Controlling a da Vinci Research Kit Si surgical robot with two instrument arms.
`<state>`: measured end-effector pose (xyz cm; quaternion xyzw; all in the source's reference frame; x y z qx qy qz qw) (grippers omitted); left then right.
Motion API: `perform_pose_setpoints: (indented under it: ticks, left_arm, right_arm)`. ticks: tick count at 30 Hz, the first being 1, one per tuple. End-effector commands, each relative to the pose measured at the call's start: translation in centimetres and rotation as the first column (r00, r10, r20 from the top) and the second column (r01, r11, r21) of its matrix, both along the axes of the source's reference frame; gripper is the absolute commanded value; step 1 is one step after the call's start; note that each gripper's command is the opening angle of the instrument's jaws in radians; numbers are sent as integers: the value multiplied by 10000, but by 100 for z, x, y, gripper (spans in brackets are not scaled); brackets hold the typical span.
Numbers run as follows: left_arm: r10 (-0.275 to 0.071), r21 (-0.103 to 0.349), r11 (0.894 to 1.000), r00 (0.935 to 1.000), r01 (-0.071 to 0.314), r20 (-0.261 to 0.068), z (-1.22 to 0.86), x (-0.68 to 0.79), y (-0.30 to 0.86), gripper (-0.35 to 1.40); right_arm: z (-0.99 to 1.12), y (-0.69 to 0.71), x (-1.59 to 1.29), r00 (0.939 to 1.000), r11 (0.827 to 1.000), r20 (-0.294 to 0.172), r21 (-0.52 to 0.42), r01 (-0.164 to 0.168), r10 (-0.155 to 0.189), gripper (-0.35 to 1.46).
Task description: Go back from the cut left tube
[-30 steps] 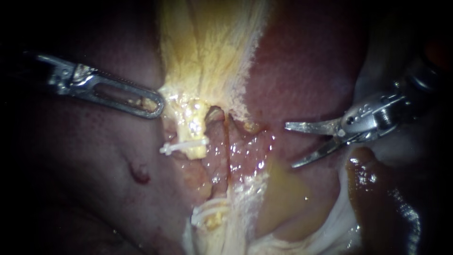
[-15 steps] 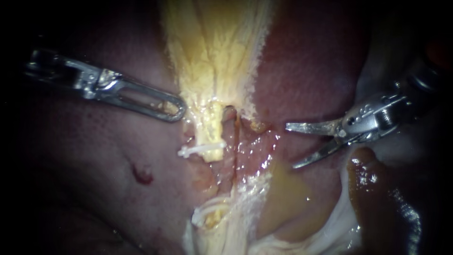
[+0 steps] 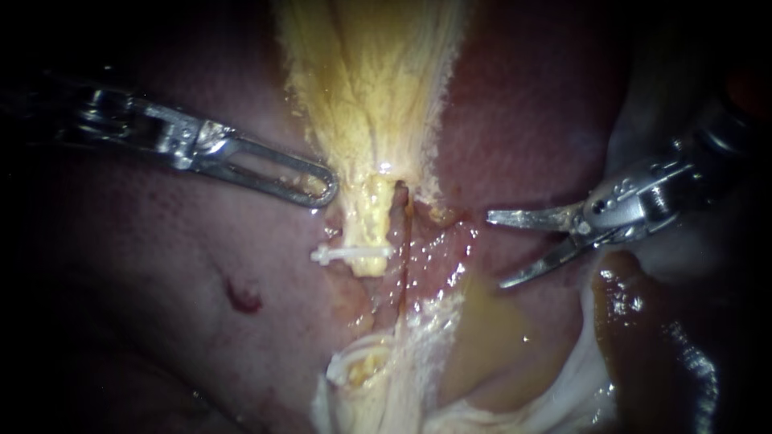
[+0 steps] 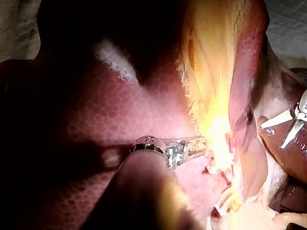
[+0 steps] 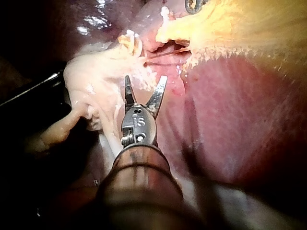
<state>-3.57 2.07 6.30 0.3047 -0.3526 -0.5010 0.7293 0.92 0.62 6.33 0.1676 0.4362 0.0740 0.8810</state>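
Observation:
The cut left tube shows as two stumps. The upper stump [image 3: 368,229] hangs from the yellow gallbladder tissue [image 3: 370,96] with a white clip [image 3: 350,254] across it. The lower stump [image 3: 360,368] also carries white clips. A thin reddish tube [image 3: 403,265] still runs just right of the upper stump. My left instrument [image 3: 322,190] has its slotted jaws shut on the edge of the yellow tissue beside the upper stump, as the left wrist view [image 4: 199,143] also shows. My right instrument [image 3: 494,249] holds its two pointed blades open over the liver, well right of the stumps [image 5: 145,81].
Reddish liver [image 3: 523,120] lies on both sides of the yellow tissue. A smooth patch of yellowish-tan tissue [image 3: 482,329] sits below the right instrument's blades. Glossy dark brown tissue [image 3: 643,321] and pale white tissue [image 3: 563,394] lie at the lower right.
My left instrument has moved to the right with the yellow tissue, and the clipped upper stump has shifted right with it. The right instrument has stayed where it was, blades open.

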Motion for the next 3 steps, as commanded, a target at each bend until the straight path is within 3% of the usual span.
perform_pose_setpoints:
  ticks: [1,3]
  left_arm:
    - [2,1,10000,10000,-2,3,0,0,0,-35]
    - [5,4,10000,10000,-5,5,0,0,0,-35]
  right_arm:
    - [0,0,0,10000,10000,-15,17,11,-11,145]
    - [0,0,1,10000,10000,-45,52,46,-46,145]
